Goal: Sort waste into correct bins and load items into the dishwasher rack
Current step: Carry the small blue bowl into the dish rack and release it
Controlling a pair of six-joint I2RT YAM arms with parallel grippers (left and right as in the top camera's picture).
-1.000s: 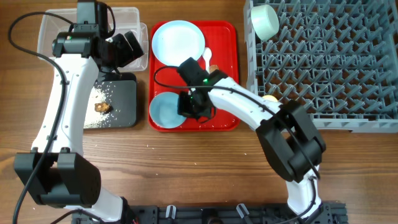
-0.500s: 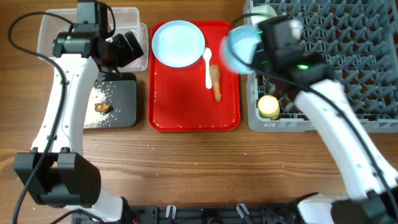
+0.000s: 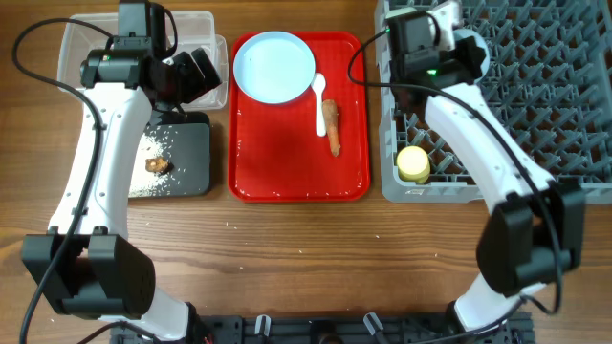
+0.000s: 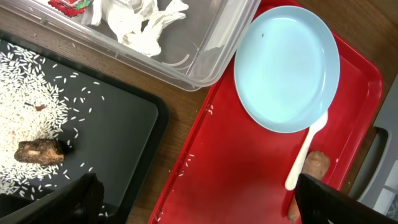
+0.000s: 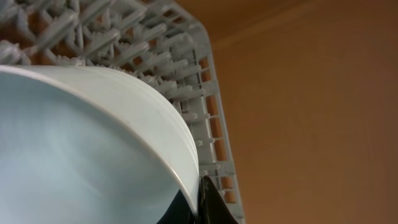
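Note:
My right gripper (image 3: pixel 413 27) is shut on the rim of the small light-blue bowl (image 5: pixel 81 143), over the far-left corner of the grey dishwasher rack (image 3: pixel 535 105); the overhead view hides part of the bowl under the arm. The pale green-white bowl is partly hidden there too. A yellow cup (image 3: pixel 413 164) sits in the rack's near-left corner. The light-blue plate (image 3: pixel 274 65), white spoon (image 3: pixel 319 100) and carrot-like stick (image 3: pixel 332 126) lie on the red tray. My left gripper (image 4: pixel 199 199) is open and empty above the black tray's edge (image 4: pixel 124 118). The black tray holds rice (image 4: pixel 31 87) and a brown chunk (image 4: pixel 38 151).
The clear tub (image 4: pixel 211 43) at the far left holds the red-and-white wrapper (image 4: pixel 71 5) and white paper (image 4: pixel 140 18). The red tray (image 3: pixel 296 167) lies between the bins and the rack. A few rice grains lie on the wood near the table's front.
My right gripper has lifted the light-blue bowl off the red tray's near-left part and carried it to the rack's far-left corner. The left arm has not moved.

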